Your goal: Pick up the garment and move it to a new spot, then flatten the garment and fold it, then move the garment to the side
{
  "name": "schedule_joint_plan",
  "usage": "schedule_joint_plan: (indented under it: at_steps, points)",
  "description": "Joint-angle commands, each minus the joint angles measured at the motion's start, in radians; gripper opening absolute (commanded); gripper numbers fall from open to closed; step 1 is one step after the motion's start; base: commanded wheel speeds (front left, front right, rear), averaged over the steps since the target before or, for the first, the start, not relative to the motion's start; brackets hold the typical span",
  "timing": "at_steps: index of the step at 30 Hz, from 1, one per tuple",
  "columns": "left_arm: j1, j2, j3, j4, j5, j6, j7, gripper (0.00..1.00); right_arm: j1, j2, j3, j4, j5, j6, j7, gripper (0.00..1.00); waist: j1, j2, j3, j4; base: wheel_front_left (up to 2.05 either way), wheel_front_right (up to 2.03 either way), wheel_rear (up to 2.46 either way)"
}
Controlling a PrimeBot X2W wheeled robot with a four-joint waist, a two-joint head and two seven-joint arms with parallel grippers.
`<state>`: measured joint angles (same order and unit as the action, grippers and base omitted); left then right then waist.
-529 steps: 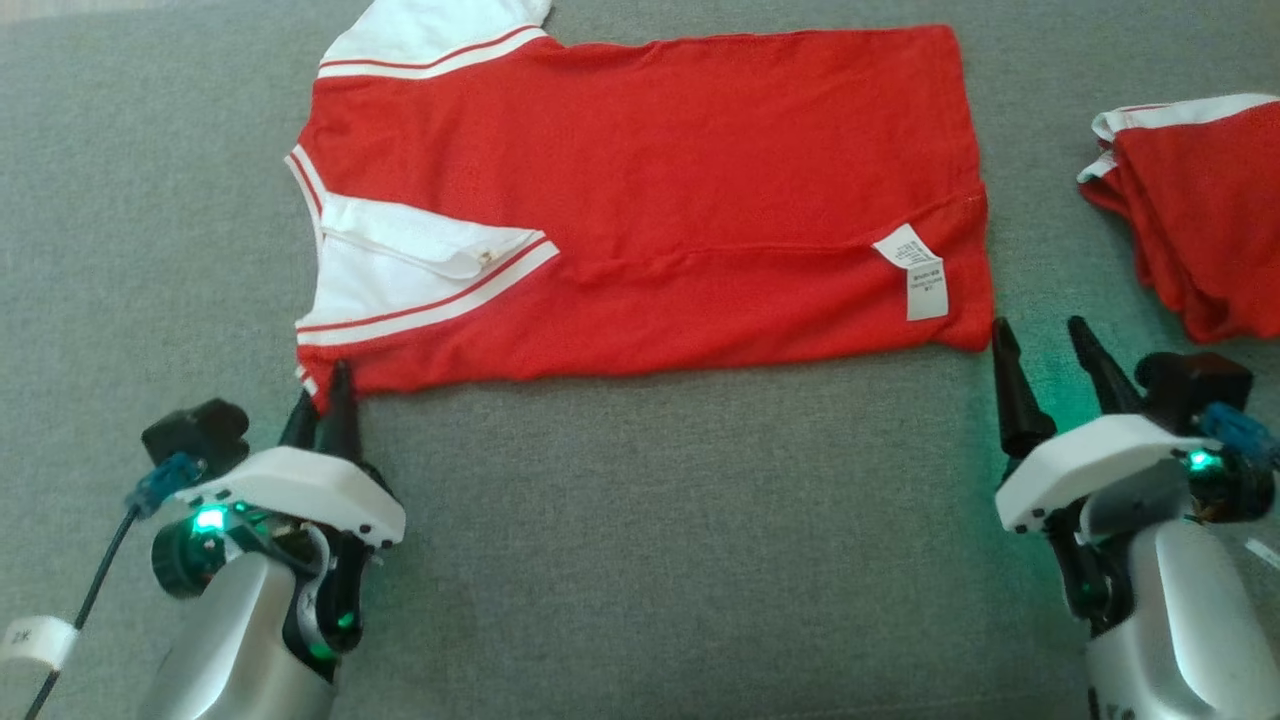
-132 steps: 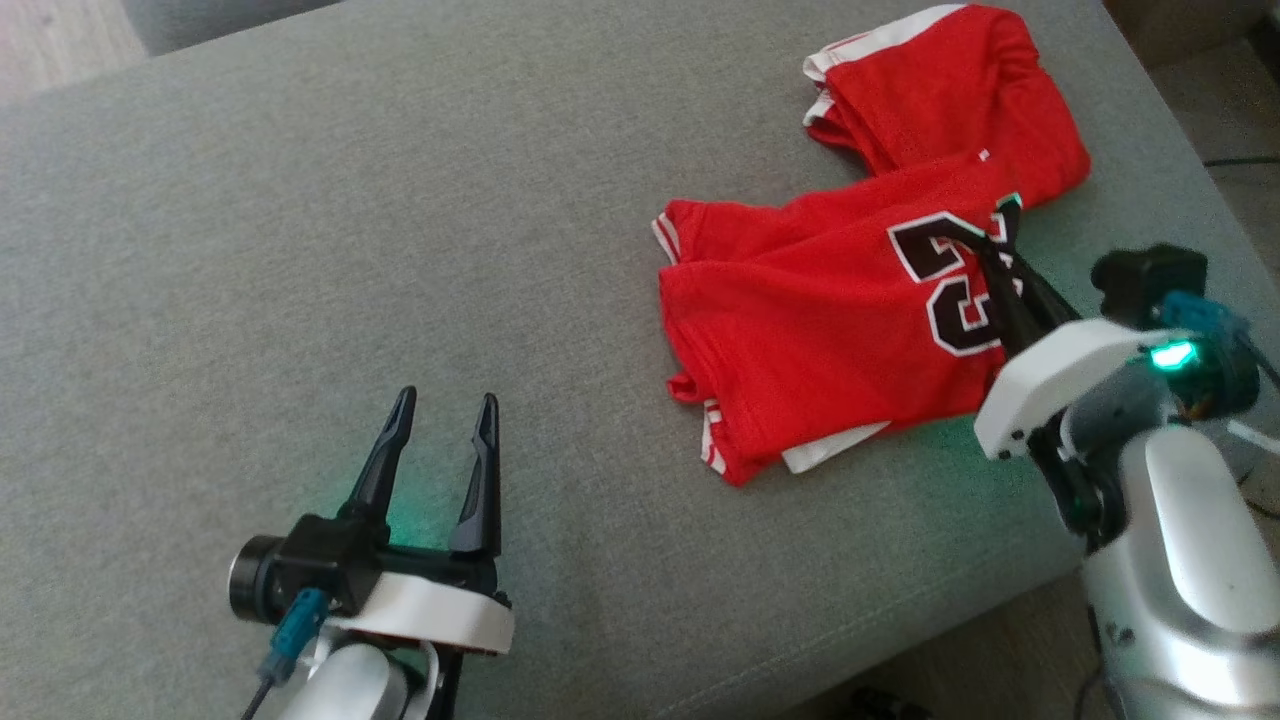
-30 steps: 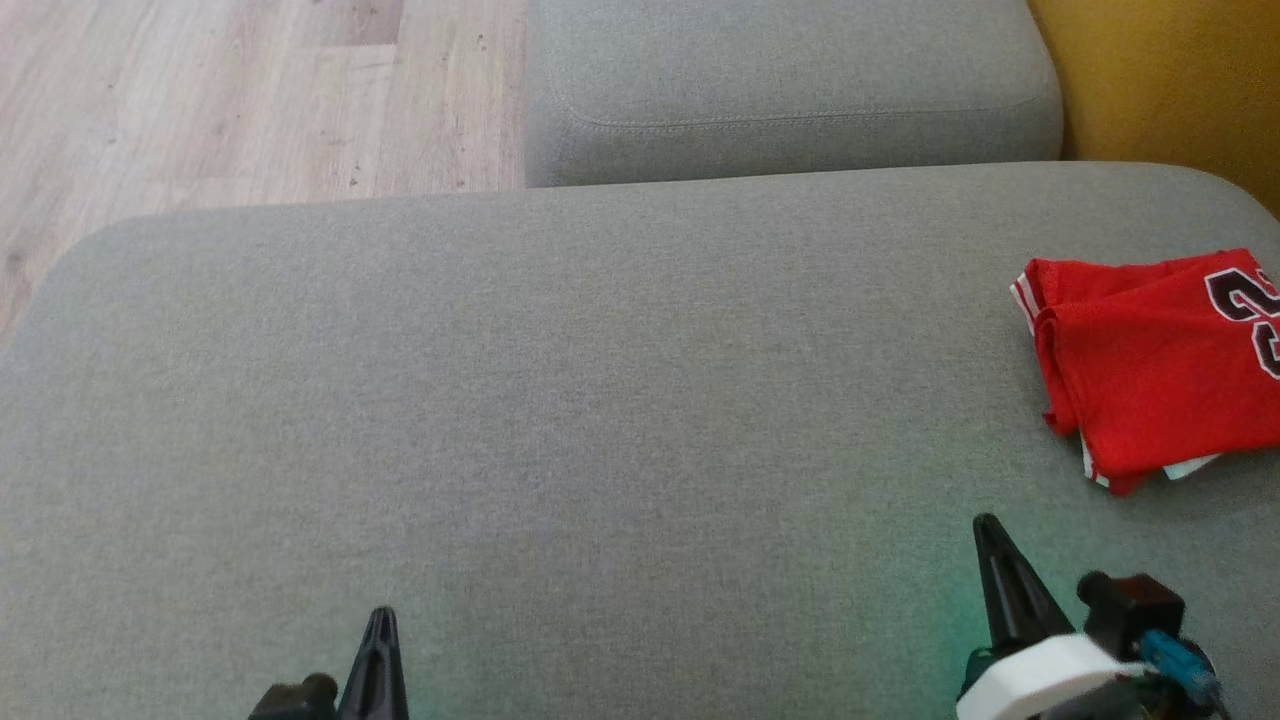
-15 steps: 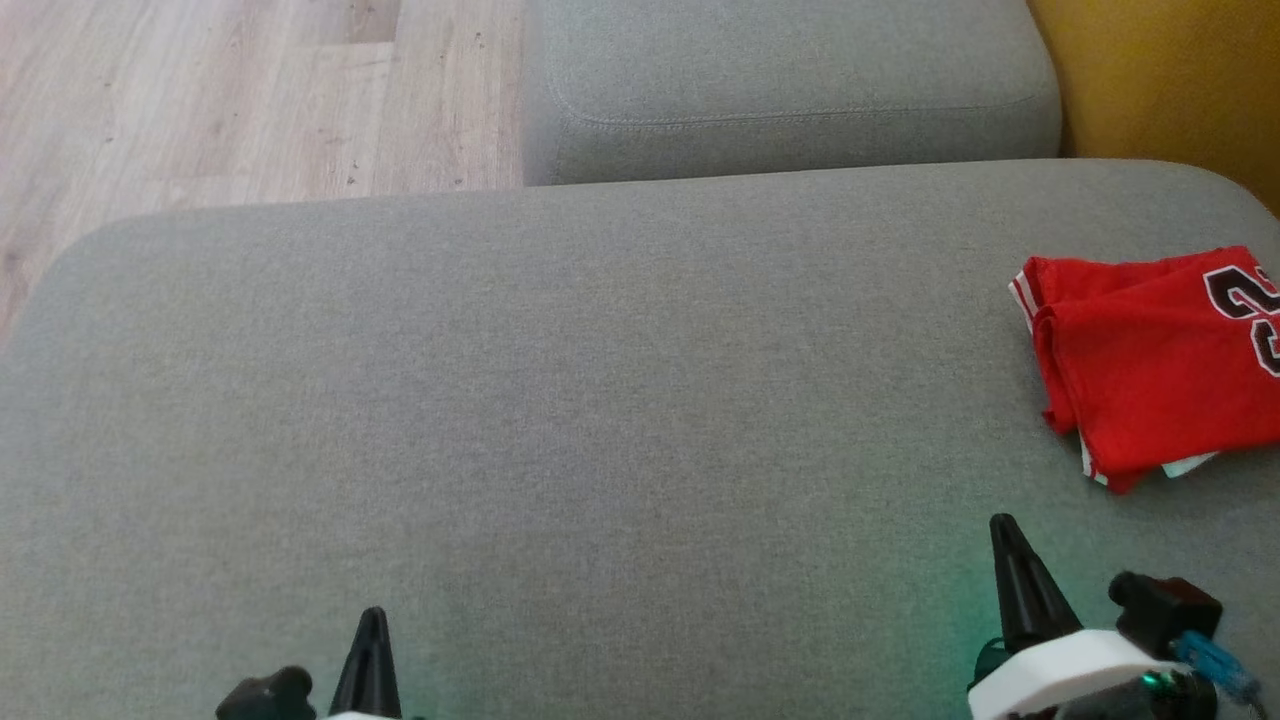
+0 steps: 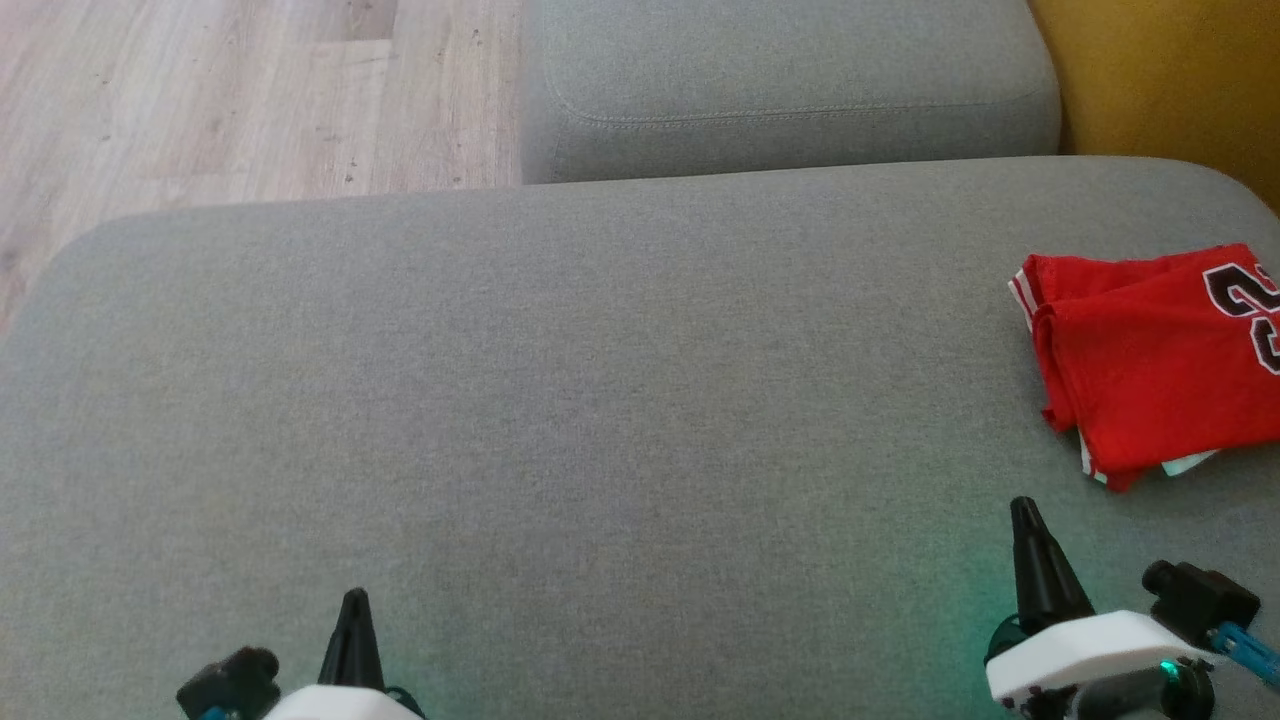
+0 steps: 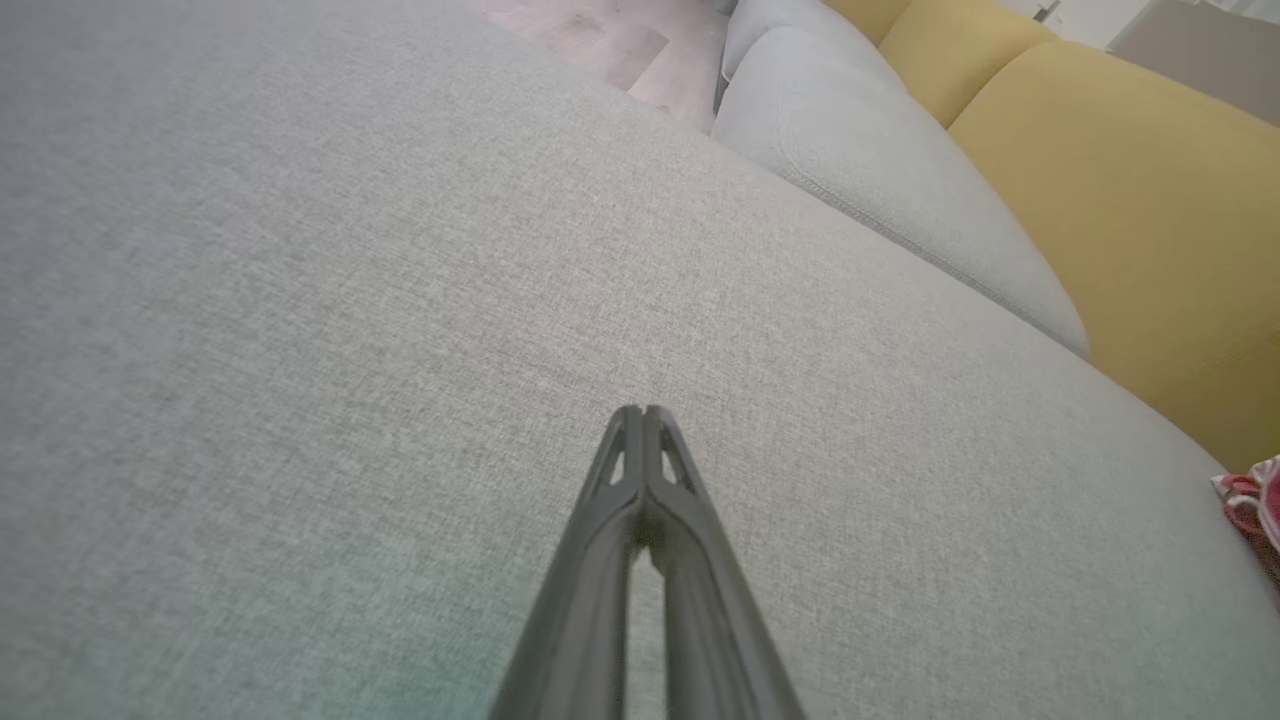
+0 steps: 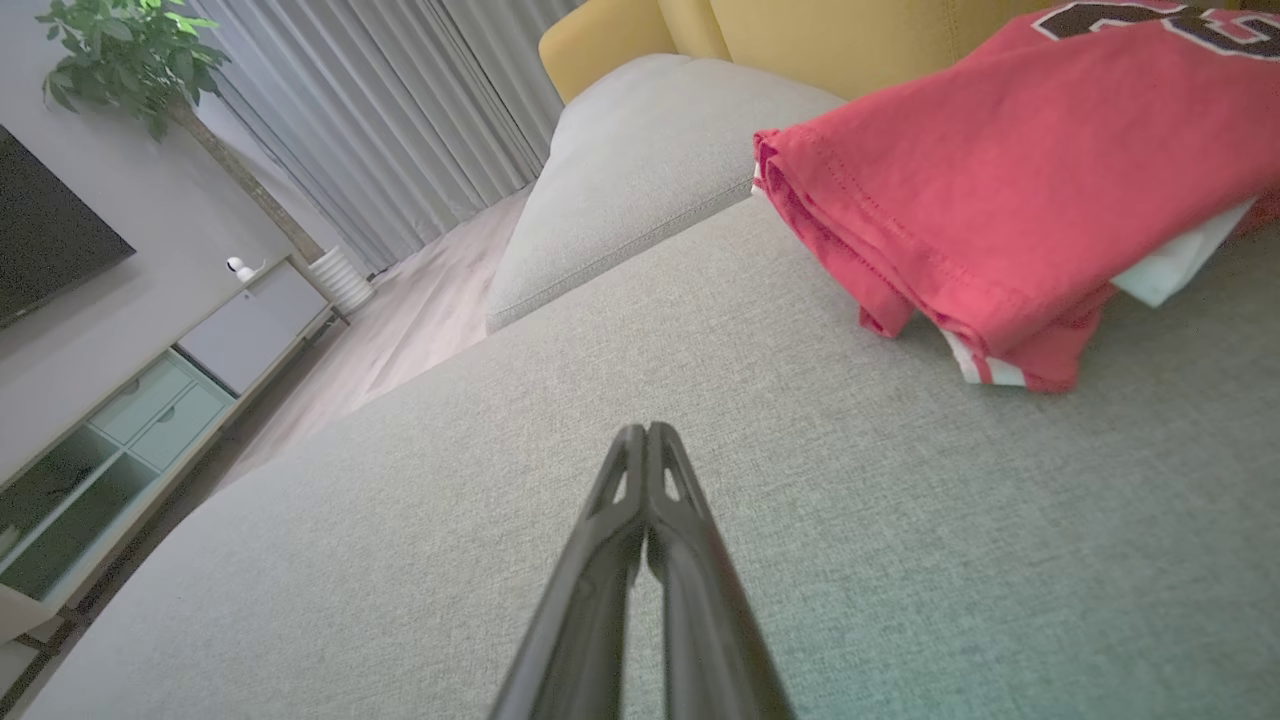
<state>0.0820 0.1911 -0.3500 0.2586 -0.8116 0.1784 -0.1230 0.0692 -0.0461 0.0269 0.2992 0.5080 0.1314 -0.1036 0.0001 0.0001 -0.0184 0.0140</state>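
The garment (image 5: 1150, 370) is a red jersey with white trim and a black number, lying folded at the right edge of the grey sofa seat (image 5: 600, 400). In the right wrist view the garment (image 7: 1000, 200) lies at the upper right, and a corner of the garment (image 6: 1255, 500) peeks in at the right edge of the left wrist view. My right gripper (image 5: 1025, 510) is shut and empty, near the front edge, short of the jersey. My left gripper (image 5: 353, 600) is shut and empty at the lower left. Both pairs of fingers are pressed together, as seen on the left gripper (image 6: 643, 412) and the right gripper (image 7: 645, 430).
A second grey cushion (image 5: 780, 90) lies behind the seat. A yellow sofa back (image 5: 1160, 80) rises at the right. Wooden floor (image 5: 200, 100) shows at the upper left. A cabinet (image 7: 130, 420) and curtains (image 7: 380, 120) stand farther off.
Since the older frames the garment was folded, set at the right and let go. Over the last second both grippers have slid slightly and the right one has finished shutting.
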Motion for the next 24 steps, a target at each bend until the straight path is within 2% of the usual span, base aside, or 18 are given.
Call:
schedule_joint_plan:
  at_steps: [1,24]
  points:
    - [-0.047,-0.001,0.033,-0.023,-0.02,-0.009,0.008,0.0,-0.048,-0.015,-0.001,-0.035,0.032,0.0,0.007,0.0,-0.0001,-0.0001,0.0,0.0,0.0,0.0,0.0]
    - [-0.083,-0.034,0.14,-0.022,-0.224,-0.087,0.063,0.0,-0.08,-0.02,-0.026,-0.041,0.317,0.0,0.052,0.0,-0.0001,-0.0001,0.006,-0.004,0.0,0.0,0.0]
